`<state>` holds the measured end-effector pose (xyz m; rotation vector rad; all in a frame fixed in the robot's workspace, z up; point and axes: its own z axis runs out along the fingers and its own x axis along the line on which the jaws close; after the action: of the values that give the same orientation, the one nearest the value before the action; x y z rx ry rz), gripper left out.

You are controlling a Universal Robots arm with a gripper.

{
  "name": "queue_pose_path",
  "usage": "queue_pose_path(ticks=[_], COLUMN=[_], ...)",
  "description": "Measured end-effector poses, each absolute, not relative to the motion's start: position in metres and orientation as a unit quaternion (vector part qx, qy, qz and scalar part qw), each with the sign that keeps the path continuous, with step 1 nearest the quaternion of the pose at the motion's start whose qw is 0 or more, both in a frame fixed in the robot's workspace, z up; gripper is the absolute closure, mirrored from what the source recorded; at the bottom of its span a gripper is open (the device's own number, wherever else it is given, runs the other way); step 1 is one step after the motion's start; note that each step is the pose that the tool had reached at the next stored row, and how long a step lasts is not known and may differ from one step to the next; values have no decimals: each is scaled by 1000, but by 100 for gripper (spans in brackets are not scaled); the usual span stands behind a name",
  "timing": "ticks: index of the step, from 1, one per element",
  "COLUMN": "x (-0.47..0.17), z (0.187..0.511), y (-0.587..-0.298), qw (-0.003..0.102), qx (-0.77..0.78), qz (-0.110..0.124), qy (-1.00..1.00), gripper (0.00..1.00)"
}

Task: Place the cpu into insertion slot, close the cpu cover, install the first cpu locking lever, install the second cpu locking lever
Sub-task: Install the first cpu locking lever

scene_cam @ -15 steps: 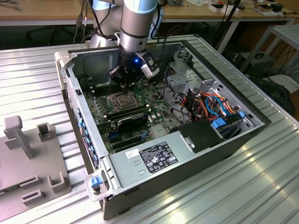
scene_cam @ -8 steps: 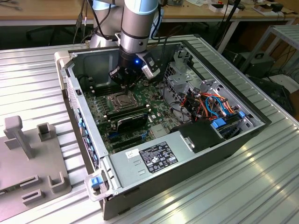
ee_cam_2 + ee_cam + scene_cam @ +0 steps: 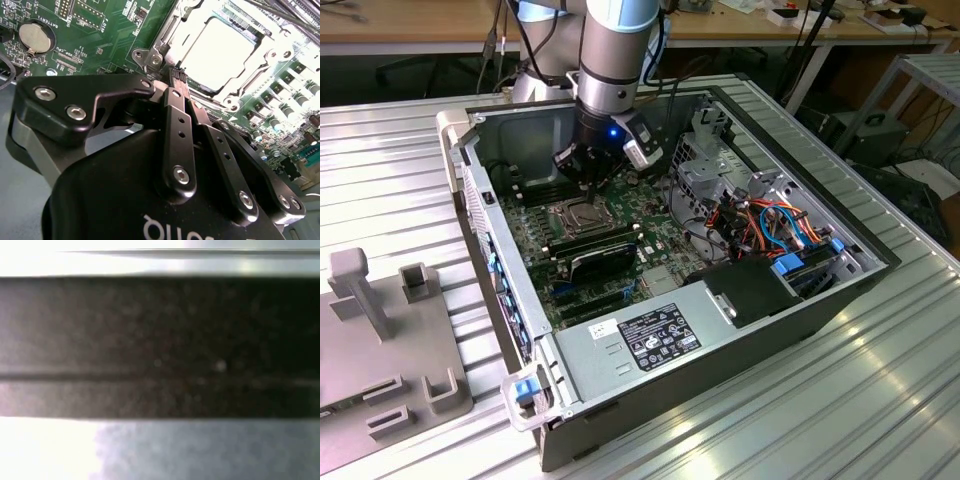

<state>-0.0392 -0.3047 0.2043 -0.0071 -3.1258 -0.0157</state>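
The cpu (image 3: 220, 47) lies flat in the insertion slot (image 3: 570, 213), its bright silvery top face up. The cpu cover (image 3: 272, 52) lies down around it as a silvery frame, with the chip showing through its window. My gripper (image 3: 178, 75) is shut, its two black fingers (image 3: 175, 125) pressed together, with nothing visible between them. The tips sit at the socket's edge, near a corner screw (image 3: 137, 54). In the exterior view my gripper (image 3: 580, 187) hangs just behind the socket, low over the green motherboard (image 3: 545, 250). I cannot make out how the locking levers stand.
Black memory sticks (image 3: 602, 248) lie just in front of the socket. A power supply (image 3: 660, 335) fills the case's near side, with orange and blue cables (image 3: 770, 225) toward the exterior view's right. A coin battery (image 3: 34, 37) sits on the board. A grey fixture (image 3: 380, 340) stands outside the case.
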Motion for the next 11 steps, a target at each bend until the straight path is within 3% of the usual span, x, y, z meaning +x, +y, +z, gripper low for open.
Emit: queue_pose_path(ticks=[11], x=[-39], z=[211], y=[-303], qw=[8], qx=[-2], qz=[-5], qy=[-1000], gripper=[89])
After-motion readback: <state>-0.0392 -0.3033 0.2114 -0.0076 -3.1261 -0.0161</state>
